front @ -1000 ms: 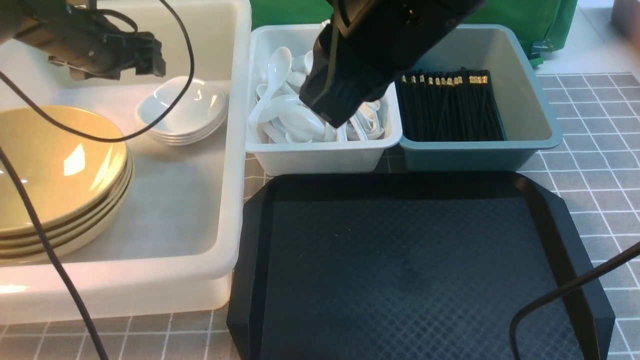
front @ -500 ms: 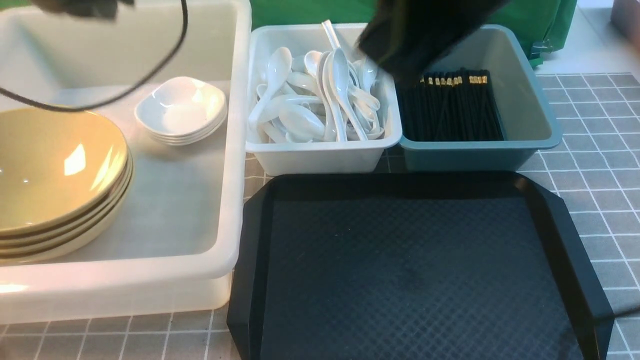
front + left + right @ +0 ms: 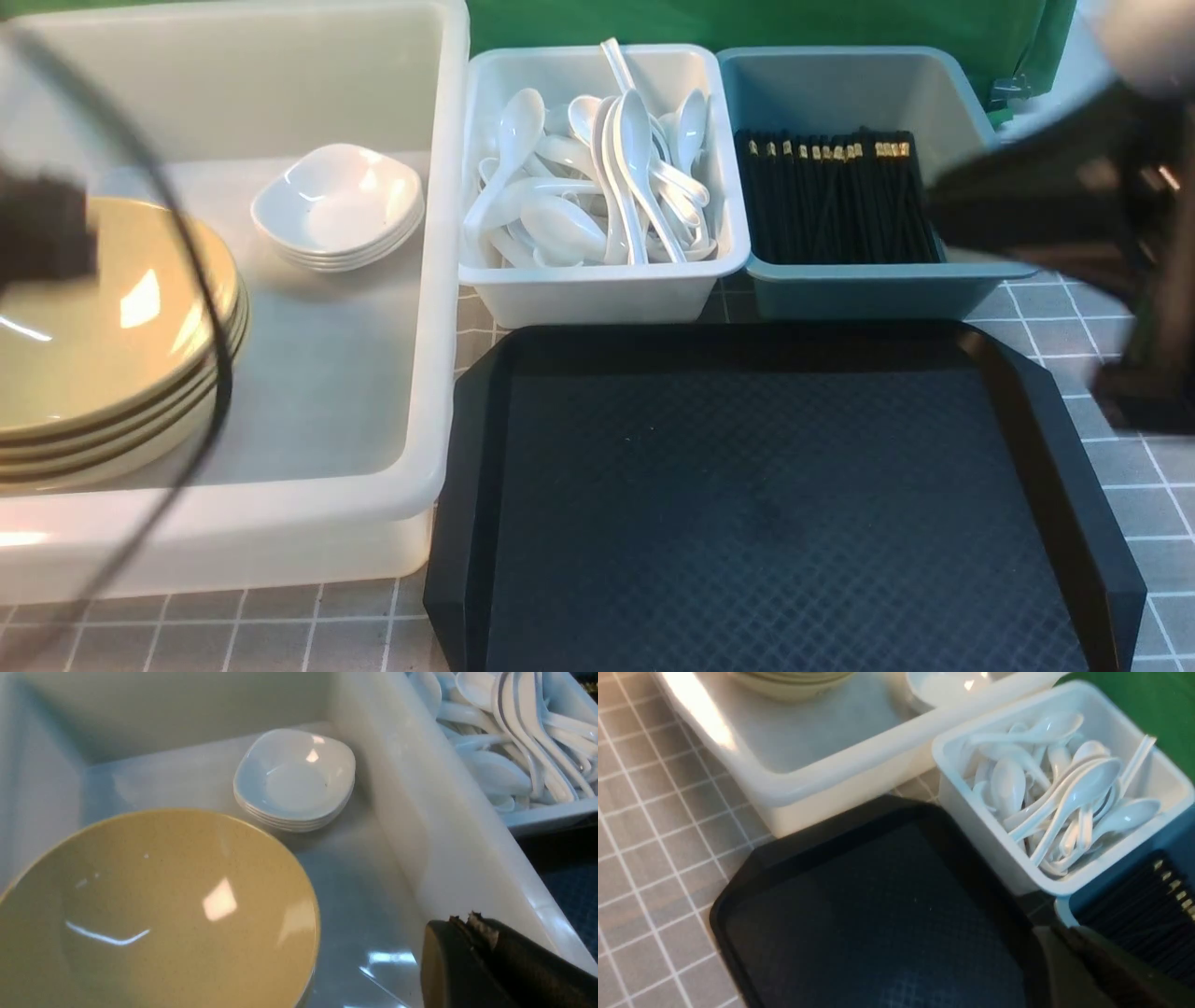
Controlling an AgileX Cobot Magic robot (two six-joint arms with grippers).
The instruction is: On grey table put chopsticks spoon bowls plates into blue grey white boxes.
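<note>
Sitting in the big see-through plastic tub [image 3: 448, 280]: shiny yellow bowls [image 3: 121, 345] at its left edge, small white plates [image 3: 336, 201] near its back. White spoons [image 3: 597, 205] fill the white box [image 3: 597, 294], black chopsticks [image 3: 831, 205] the blue-grey box [image 3: 859, 294]. The left gripper [image 3: 462, 921] and the right gripper [image 3: 1057, 933] are closed, empty.

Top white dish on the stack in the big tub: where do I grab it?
I'd pinch the top dish by its raised near rim, coming straight down. It's nested in the stack, so only the rim is free; the tub wall crowds its right side, the near side has room.
</note>
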